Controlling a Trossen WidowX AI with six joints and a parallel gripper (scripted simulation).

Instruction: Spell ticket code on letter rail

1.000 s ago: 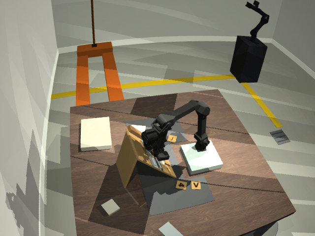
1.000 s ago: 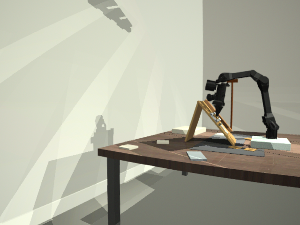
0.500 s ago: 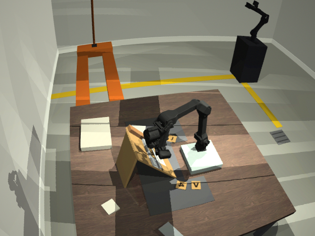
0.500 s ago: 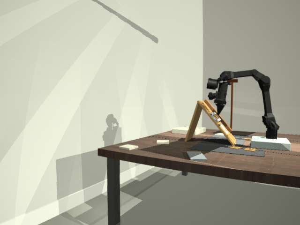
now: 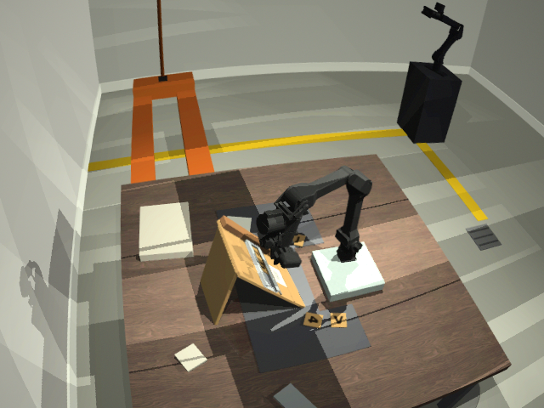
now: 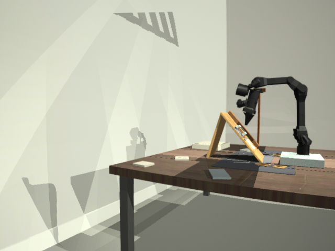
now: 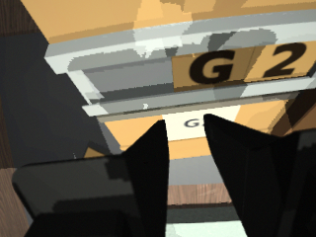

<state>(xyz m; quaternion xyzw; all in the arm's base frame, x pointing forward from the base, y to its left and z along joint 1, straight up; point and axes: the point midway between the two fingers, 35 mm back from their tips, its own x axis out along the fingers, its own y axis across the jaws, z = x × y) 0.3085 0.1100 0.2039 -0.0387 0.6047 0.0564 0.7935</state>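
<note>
The tilted wooden board (image 5: 239, 263) (image 6: 214, 137) (image 7: 84, 25) carries the pale letter rail (image 7: 56, 51) (image 6: 239, 129). In the wrist view, a G tile (image 7: 212, 68) and a 2 tile (image 7: 285, 60) sit side by side in it; the stretch left of the G is empty. The ticket (image 7: 180, 129) (image 5: 277, 275) is below the rail, its print mostly hidden. My gripper (image 7: 185, 124) (image 6: 246, 124) is partly open and empty, in front of the board. Loose tiles lie flat: a 4 (image 5: 313, 320), a V (image 5: 338, 320) and one (image 5: 299, 240) with an unclear mark behind the gripper.
A dark mat (image 5: 280, 353) lies under the board. The arm stands on a pale slab (image 5: 333, 290) (image 6: 301, 160). A cream block (image 5: 164, 228) (image 6: 211, 146), a small cream piece (image 5: 190, 357) and a grey-blue slab (image 5: 293, 397) (image 6: 219, 174) lie on the counter.
</note>
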